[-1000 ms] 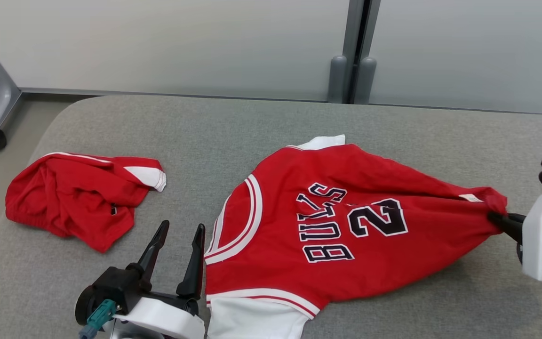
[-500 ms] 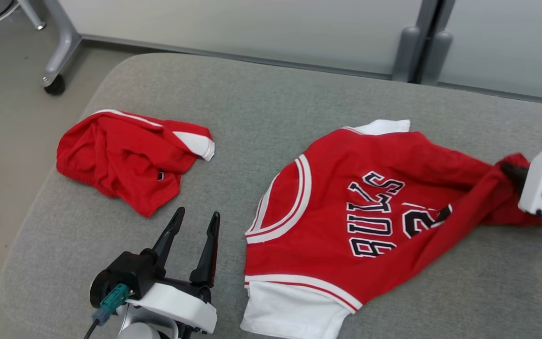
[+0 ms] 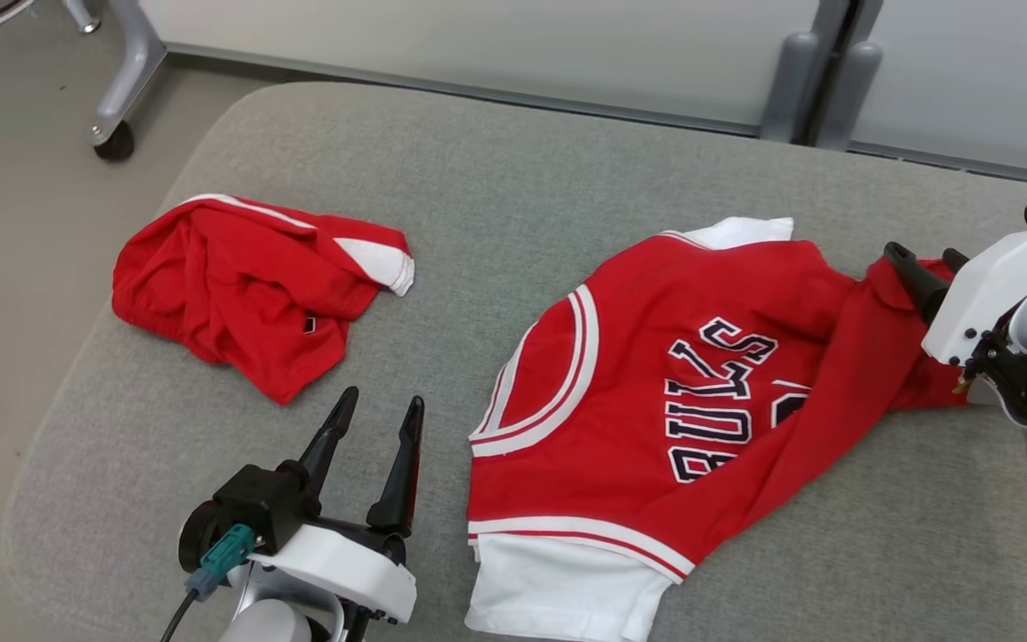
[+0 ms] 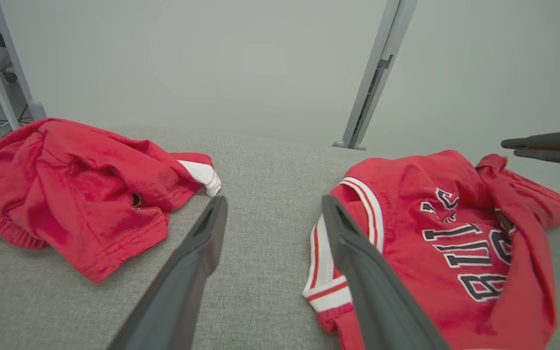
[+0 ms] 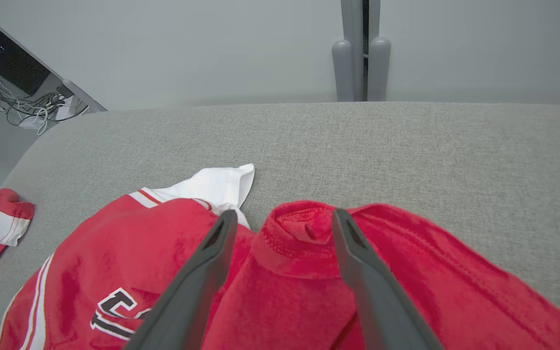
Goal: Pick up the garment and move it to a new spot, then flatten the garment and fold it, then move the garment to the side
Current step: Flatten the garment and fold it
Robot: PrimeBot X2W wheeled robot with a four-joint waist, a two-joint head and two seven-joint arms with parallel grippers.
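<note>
on the grey padded top (image 3: 496, 160), right of the middle, the red jersey (image 3: 638, 419) lies with its white-trimmed neck toward the left gripper (image 3: 383, 399). one corner (image 5: 304, 233) at the right is thrown back across the number, so the print is half covered. the right gripper (image 3: 922, 254) stands at that corner with its fingers spread wide. seen from its wrist, the bunched hem sits between them, loose, not pinched. the left gripper is wide too, holding nothing, hovering just beside the neckline. a second red garment (image 3: 246, 285) lies crumpled well apart on the left.

i'd say this is the flatten-and-fold stretch, and the cloth is far from flat, since that flap is twisted into a ridge. next, to my eye, the right gripper must lift clear without snagging the hem. then both want fresh grips on the edges to spread it smooth.
</note>
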